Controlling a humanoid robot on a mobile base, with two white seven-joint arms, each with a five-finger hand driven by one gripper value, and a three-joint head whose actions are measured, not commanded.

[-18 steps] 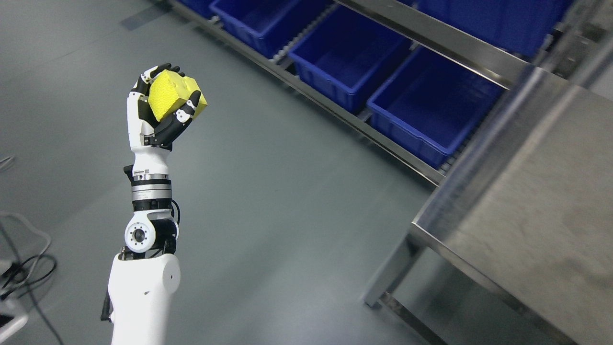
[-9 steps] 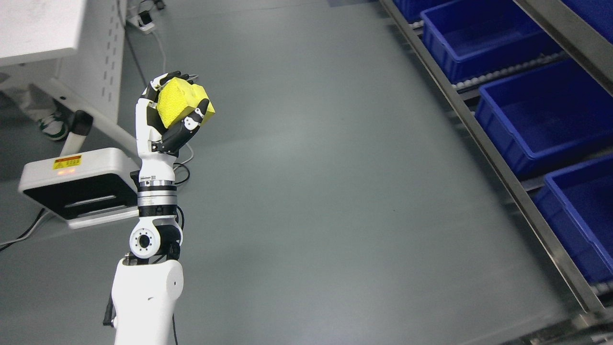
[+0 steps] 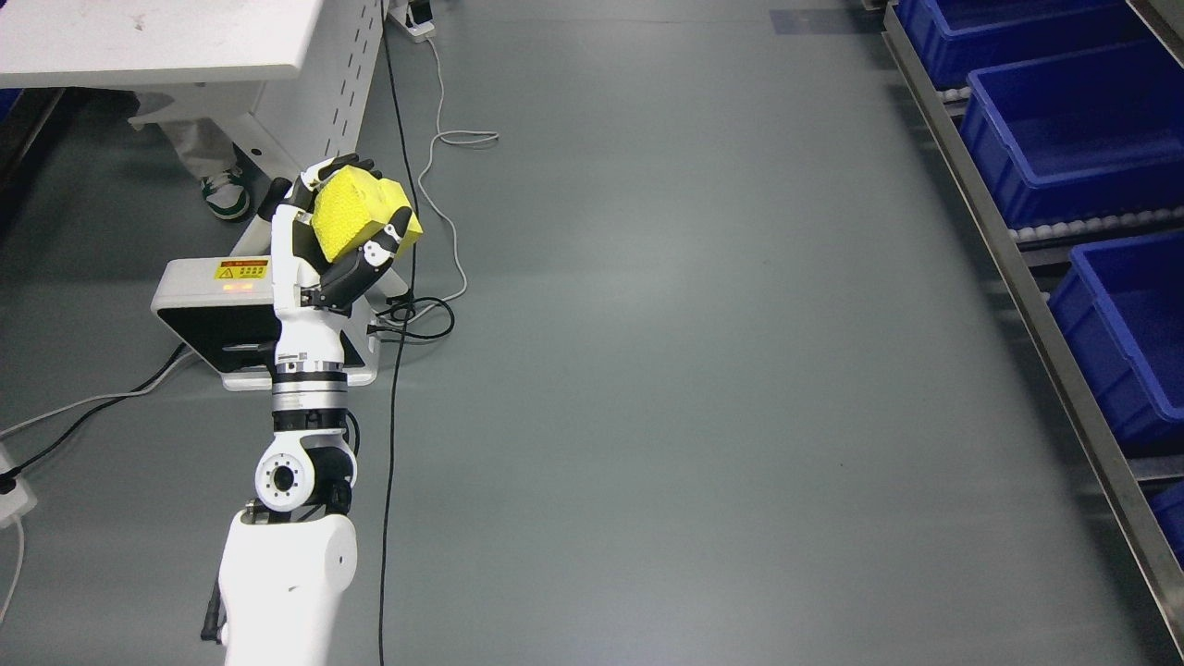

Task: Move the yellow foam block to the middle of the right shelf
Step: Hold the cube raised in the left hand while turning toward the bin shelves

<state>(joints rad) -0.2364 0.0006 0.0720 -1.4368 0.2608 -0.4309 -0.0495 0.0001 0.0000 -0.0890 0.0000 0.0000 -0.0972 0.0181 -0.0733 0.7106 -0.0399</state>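
Robot's left hand [image 3: 338, 245], raised upright in the picture's upper left, fingers curled tightly around the yellow foam block [image 3: 359, 211], held above the grey floor [image 3: 694, 370]; blue bins [image 3: 1073, 129] on a metal shelf [image 3: 1045, 324] line the three o'clock edge

you see the camera has turned: the steel table is gone from view, the blue bins [image 3: 1064, 139] now sit at the right edge, and a white desk [image 3: 157, 37] with cables [image 3: 435, 185] appeared at top left.
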